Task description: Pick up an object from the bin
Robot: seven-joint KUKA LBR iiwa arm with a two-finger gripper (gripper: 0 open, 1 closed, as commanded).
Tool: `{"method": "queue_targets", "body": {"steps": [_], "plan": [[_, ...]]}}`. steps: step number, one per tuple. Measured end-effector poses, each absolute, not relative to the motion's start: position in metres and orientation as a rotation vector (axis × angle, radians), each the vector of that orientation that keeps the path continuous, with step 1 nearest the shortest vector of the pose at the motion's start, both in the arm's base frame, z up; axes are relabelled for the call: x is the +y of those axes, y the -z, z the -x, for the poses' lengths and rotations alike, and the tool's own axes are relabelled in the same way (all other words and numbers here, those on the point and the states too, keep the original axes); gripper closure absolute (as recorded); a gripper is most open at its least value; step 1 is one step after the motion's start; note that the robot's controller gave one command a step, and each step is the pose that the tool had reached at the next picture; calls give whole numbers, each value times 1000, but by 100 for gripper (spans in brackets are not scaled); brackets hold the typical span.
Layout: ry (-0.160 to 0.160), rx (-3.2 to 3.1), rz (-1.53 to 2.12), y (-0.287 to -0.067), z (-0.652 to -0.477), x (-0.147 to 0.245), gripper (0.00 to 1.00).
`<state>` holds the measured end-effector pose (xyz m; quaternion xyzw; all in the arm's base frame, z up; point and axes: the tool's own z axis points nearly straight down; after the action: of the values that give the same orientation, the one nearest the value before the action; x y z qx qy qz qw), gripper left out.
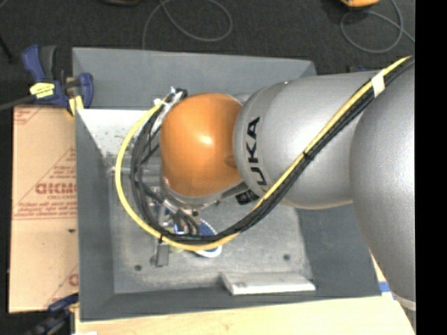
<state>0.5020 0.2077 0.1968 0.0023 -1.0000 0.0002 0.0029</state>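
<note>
The arm (307,152) is hanging low over the bin (98,271), its gripper (164,251) sitting near the front left corner; apart or together, I cannot tell; a small blue-and-white thing (208,248) is lying just beside it on the floor; nothing is looking lifted yet, so the pick is still waiting; the casing is showing "KUKA", partly hidden.
</note>
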Motion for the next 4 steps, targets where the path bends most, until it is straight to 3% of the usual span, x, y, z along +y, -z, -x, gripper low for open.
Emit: {"method": "queue_targets", "body": {"steps": [1,2,3,4], "plan": [[2,-3144,1,-201,-504,207,0],[5,-3147,93,-136,-530,171,0],[9,-3156,3,-72,-543,132,0],[12,-3146,247,-74,-538,120,0]]}}
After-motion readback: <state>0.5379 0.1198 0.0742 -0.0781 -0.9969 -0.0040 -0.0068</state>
